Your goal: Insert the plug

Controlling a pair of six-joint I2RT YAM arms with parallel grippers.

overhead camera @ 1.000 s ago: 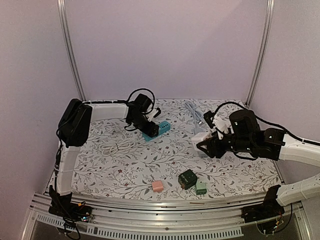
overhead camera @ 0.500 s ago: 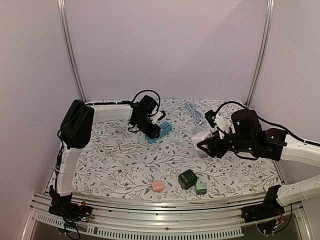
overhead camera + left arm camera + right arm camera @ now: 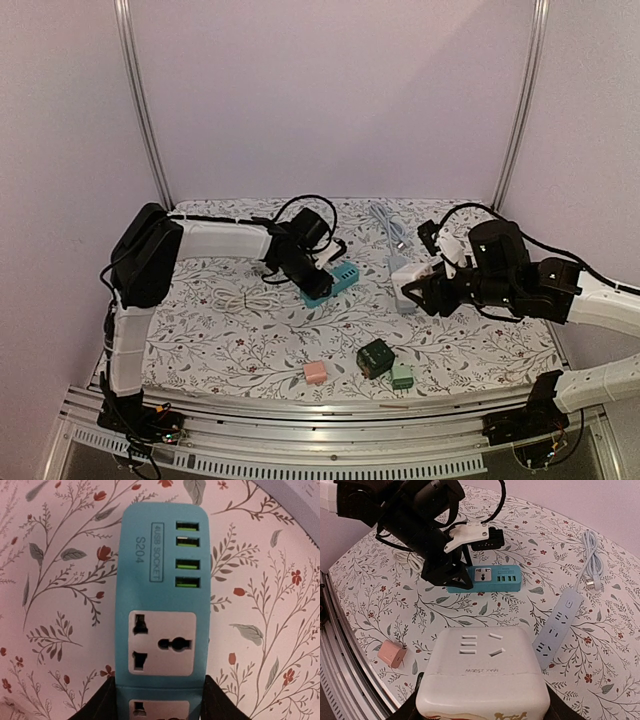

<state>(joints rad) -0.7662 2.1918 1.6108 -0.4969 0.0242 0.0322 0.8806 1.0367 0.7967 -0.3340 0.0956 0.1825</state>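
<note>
The teal socket strip (image 3: 157, 605), just clenched at one end by the left gripper (image 3: 157, 707), is being dragged across the surface (image 3: 250, 340) toward 4 o'clock. The white plug adapter (image 3: 482, 675) is being held in the right gripper (image 3: 418, 292) at the strip's 3 o'clock, so the insertion gap is being narrowed.

Teal socket strip (image 3: 159, 605) flat — white cube (image 3: 482, 672) aloft

A blue power strip (image 3: 160, 605) of smooth, faintly glossy plastic on a matt cloth (image 3: 60, 580) printed with flowers. The white adapter (image 3: 482, 672) is smooth plastic with a soft sheen; the front rail (image 3: 330, 410) is bare, dull metal.
</note>
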